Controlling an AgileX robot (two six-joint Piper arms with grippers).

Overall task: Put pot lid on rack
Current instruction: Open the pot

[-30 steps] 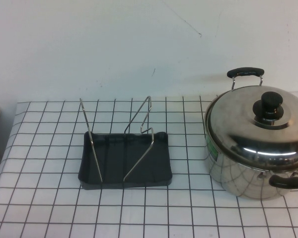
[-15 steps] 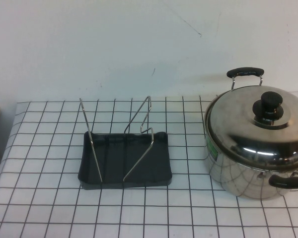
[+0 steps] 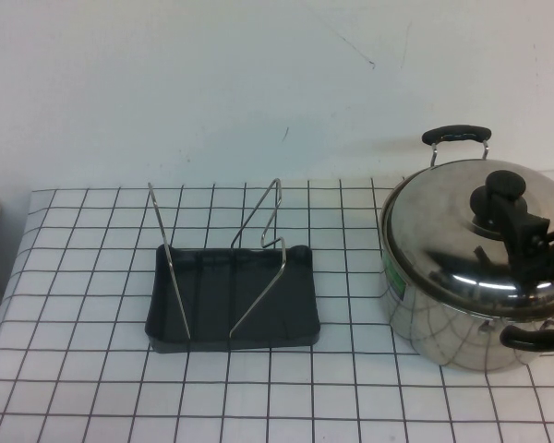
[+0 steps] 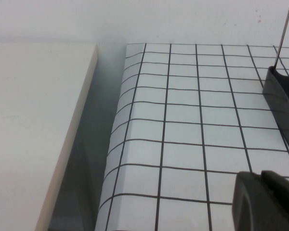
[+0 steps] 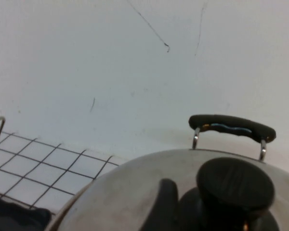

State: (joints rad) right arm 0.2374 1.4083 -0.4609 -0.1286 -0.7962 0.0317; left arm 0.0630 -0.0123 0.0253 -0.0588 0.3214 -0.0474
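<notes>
Remotely, I have the right gripper [image 3: 510, 217] low over the large round domed mirror-shiny stainless steel pot lid [image 3: 448, 231], coming in from the table's right edge. Its jaws stand spread. In the right wrist view one dark finger [image 5: 162, 202] shows alone on one side of the lid's black round knob [image 5: 235, 185], close to it, and nothing is gripped. I cannot see the other finger.

The lid sits directly beneath this gripper, seated flat on the deep steel pot with black handles [image 3: 439, 323]. One of those handles [image 3: 455, 135] rises beyond the knob on the wall side. Another [image 3: 534, 338] juts out at the near side.

The small dark grey rectangular plastic rack [image 3: 231, 295] lies well away from the right gripper, toward the robot's left. Its thin silver wire loops [image 3: 258, 226] stand upright and hold nothing. It rests flat on the white black-gridded table cover [image 3: 83, 277].

The left gripper [image 4: 262, 199] is outside the high view. Its wrist camera shows its dark jaws pressed together with nothing between them, hanging over the gridded cover near the table's left edge. One corner of the rack [image 4: 282, 103] and one wire loop [image 4: 282, 33] lie just ahead of it. A pale surface [image 4: 33, 120] lies beyond that table edge.
</notes>
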